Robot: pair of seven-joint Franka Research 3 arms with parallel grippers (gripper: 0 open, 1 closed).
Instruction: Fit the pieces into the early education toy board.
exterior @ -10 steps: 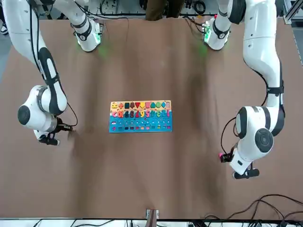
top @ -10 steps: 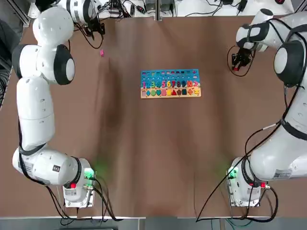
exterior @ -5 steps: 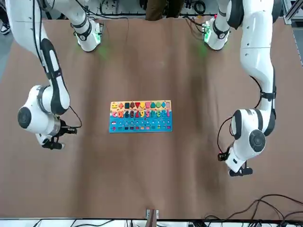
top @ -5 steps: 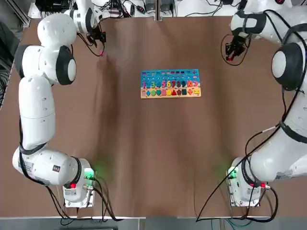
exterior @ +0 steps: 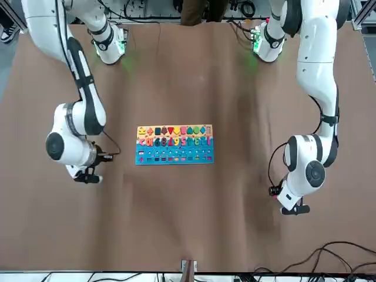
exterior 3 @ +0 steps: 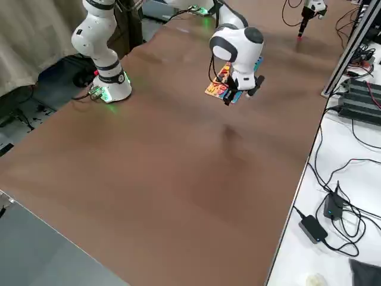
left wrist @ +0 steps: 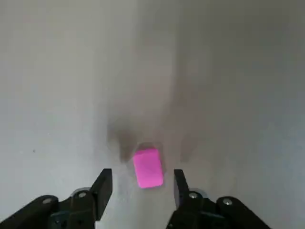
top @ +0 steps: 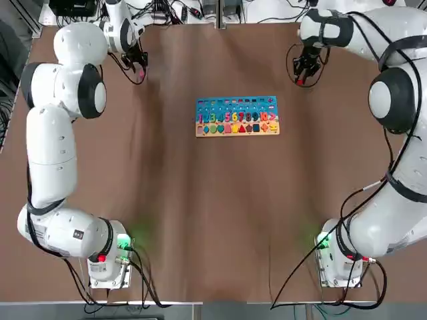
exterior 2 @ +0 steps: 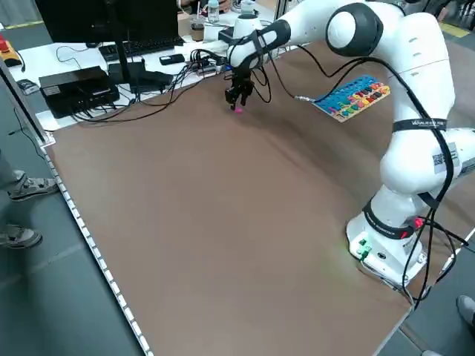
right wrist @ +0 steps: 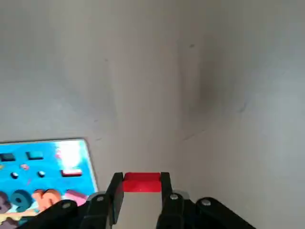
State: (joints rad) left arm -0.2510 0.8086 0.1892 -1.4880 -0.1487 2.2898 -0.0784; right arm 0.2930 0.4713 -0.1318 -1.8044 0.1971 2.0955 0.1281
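Brown cloth covers the surface [top: 200,220], and the toy board [top: 237,116] lies flat near its middle. The right gripper [right wrist: 141,191] hangs beside the board's far corner, its jaws closed tight on 1 red piece [right wrist: 141,182]. The left gripper [left wrist: 142,187] is low over the far left side, well apart from the board, its jaws open on each side of 1 pink piece [left wrist: 148,167] lying flat. That pink piece is thin, so the jaws could slide over it and push it away
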